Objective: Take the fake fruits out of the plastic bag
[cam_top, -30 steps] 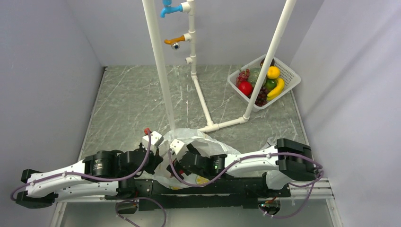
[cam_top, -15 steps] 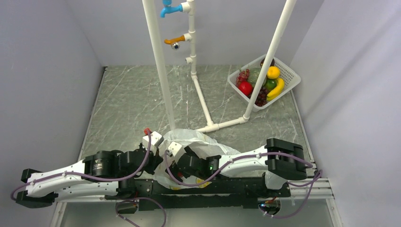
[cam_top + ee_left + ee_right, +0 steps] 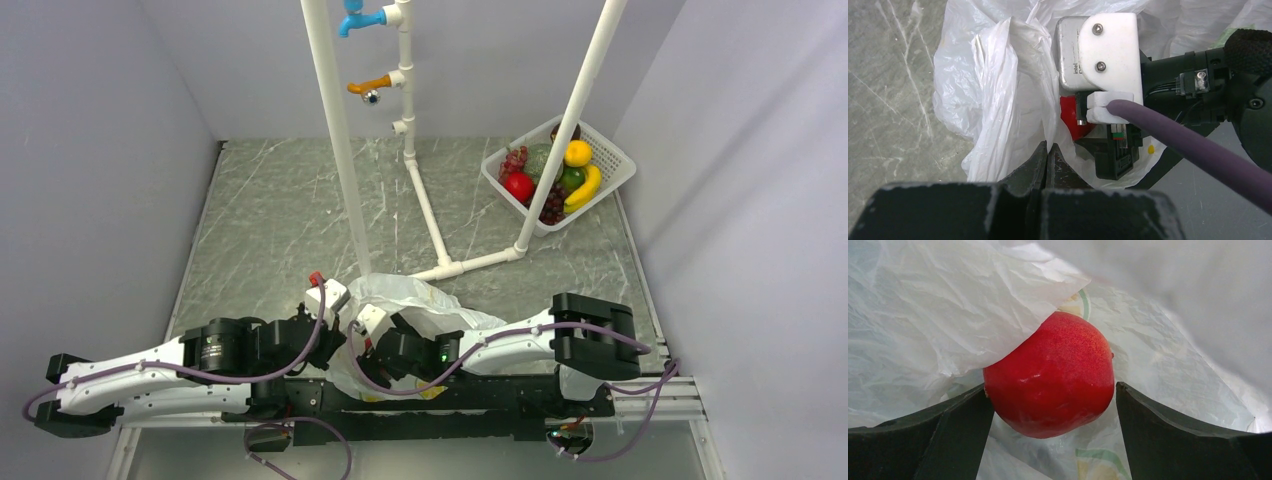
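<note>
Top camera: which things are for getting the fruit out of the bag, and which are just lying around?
For the job: plastic bag; red apple inside it; right gripper, open around the apple; left gripper, shut on the bag's edge; fake fruits in the white basket.
Just there: white pipe frame; blue tap; orange tap.

walls (image 3: 100,150): pale grey | tabletop (image 3: 270,220): grey-green marbled | frame (image 3: 335,130): white pipe
</note>
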Motion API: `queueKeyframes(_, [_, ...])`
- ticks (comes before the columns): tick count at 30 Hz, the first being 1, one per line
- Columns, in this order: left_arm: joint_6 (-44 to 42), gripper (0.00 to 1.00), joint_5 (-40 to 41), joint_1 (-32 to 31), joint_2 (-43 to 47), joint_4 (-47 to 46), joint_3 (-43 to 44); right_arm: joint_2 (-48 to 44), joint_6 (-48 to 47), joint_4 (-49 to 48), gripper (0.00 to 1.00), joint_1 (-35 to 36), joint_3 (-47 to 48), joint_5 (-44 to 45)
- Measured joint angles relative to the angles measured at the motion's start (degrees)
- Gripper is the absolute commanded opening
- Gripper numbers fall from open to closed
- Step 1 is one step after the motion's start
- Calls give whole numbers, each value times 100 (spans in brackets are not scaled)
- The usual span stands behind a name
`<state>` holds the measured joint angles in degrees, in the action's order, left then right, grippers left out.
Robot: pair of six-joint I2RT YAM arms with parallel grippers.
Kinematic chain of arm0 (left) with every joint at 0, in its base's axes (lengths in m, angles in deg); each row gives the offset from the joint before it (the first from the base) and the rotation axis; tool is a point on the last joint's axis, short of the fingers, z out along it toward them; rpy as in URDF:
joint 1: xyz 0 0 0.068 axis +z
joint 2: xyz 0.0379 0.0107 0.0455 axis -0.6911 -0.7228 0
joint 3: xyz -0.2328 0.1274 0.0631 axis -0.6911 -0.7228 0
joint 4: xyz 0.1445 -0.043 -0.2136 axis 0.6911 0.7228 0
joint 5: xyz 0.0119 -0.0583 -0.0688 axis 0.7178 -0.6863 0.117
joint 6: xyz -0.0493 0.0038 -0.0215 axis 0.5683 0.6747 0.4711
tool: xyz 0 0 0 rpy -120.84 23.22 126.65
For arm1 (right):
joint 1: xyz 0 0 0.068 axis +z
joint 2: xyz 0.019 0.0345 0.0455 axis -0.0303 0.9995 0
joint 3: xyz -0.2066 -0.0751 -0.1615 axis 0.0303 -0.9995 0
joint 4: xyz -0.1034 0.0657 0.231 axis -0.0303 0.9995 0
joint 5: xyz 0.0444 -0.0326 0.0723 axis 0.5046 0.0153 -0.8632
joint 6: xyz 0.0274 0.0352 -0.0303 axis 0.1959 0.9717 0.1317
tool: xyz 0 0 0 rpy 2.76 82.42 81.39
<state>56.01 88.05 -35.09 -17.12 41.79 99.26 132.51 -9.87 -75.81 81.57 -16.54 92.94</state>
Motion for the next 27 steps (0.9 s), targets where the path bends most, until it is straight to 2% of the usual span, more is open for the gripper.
queueKeyframes(4, [0,0,0,-4,0,0,0,-2,-50,-39,75,0,7,92])
queueKeyframes(7, [0,0,0,-9,0,0,0,-15,-96,-46,70,0,28,177])
queueKeyframes(11, [0,0,0,-15,0,0,0,-122,-116,-39,47,0,28,291])
queueKeyframes(27, [2,0,2,-57,44,0,0,-1528,-162,262,23,0,0,920])
